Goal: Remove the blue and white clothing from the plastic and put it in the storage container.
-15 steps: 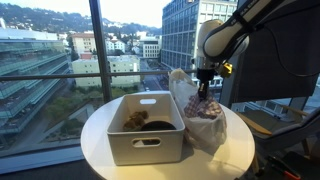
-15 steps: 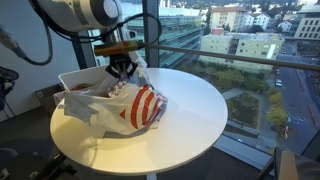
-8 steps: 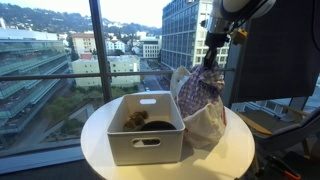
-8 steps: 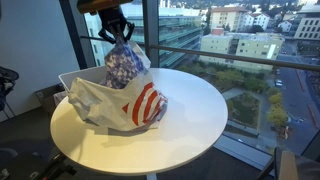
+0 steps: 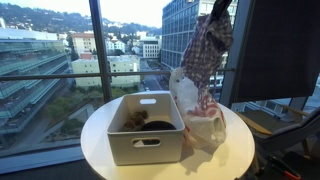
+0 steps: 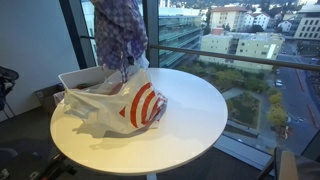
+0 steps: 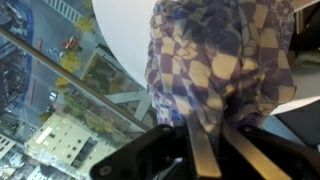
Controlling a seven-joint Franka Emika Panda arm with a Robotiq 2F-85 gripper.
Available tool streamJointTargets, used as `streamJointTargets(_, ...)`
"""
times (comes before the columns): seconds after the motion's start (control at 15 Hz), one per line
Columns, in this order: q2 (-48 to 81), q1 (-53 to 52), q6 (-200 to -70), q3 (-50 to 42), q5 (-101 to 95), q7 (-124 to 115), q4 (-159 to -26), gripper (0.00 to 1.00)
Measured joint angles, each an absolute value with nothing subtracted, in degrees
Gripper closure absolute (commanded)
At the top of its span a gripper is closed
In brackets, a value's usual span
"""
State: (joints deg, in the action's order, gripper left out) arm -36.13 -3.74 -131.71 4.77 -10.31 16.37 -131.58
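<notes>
Cloth (image 5: 208, 45) hung straight down from jaws, long axis vertical, upper right of frame. Tail end reached bag (image 5: 203, 125) mouth; could not tell if clear of it. Bin (image 5: 146, 128) sat lower centre, left of cloth, just beside bag. Gripper (image 7: 218, 130) clenched on cloth top in wrist view, cut off at top edge in both exterior views. Dark contents in bin hard to make out.

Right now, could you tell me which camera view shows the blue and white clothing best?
An exterior view shows the blue and white clothing best: nearly its full length hangs over the plastic bag. In an exterior view the clothing is cut off at the top. The wrist view shows a large checked bunch at the jaws.
</notes>
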Motion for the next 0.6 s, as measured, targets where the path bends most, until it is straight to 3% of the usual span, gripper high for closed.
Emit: streamJointTargets(0.6, -41.23, -3.96, -133.76, 11.78, -13.38, 8.24, -123.99, 0.96)
